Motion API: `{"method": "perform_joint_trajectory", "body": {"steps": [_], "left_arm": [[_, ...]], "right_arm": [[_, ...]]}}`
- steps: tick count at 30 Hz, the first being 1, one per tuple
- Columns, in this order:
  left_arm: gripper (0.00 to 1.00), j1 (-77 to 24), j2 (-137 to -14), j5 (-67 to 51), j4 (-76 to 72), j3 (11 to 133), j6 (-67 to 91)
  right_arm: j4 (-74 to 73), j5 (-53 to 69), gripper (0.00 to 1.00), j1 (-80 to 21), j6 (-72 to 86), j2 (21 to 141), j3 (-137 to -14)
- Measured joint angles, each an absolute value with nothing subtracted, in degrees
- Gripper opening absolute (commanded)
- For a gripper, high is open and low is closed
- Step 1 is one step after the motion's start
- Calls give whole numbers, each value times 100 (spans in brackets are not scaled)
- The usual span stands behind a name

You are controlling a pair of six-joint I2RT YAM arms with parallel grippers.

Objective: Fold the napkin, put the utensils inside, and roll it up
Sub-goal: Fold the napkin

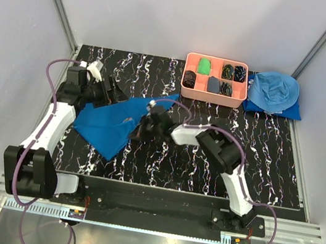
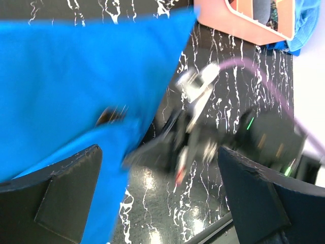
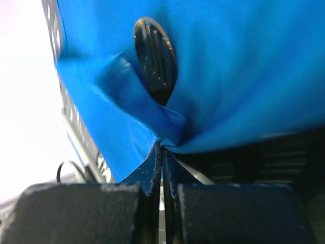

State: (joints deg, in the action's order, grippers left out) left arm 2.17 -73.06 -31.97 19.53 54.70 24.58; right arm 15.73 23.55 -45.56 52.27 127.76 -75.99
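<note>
Right fingers (image 3: 76,213) pinch napkin (image 3: 244,66); pink tray (image 1: 211,97) holds dark rolls (image 1: 229,72), green one (image 1: 205,65)

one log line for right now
right hand: shut on napkin edge | left hand: open, by napkin | utensil: head showing on napkin | roll: not yet done

the top view is bright, even and sharp, the left wrist view is smeared by motion blur over the napkin (image 2: 71,76) with glare on the table (image 2: 152,183), and the right wrist view is soft, its left edge blown out white.
</note>
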Motion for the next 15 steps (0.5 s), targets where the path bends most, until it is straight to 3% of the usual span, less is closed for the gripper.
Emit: {"method": "perform_joint_trajectory", "body": {"steps": [3, 4, 8, 10, 15], "left_arm": [[99, 217, -7203, -3199, 1953, 5470, 2458], [99, 222, -7172, -3199, 1953, 5470, 2458], [99, 239, -7118, -3199, 1938, 5470, 2456], [99, 263, -7118, -3203, 1940, 5470, 2458], [99, 314, -7118, -3216, 1933, 5470, 2458]], "right_arm": [[1734, 2196, 6, -5129, 5588, 12816, -7583], [1776, 2167, 20, -5256, 5658, 12833, -7583], [1929, 2134, 45, -5505, 5833, 12831, -7566], [2032, 2032, 51, -5500, 5839, 12678, -7402], [1623, 1490, 52, -5273, 5561, 11614, -6436]]}}
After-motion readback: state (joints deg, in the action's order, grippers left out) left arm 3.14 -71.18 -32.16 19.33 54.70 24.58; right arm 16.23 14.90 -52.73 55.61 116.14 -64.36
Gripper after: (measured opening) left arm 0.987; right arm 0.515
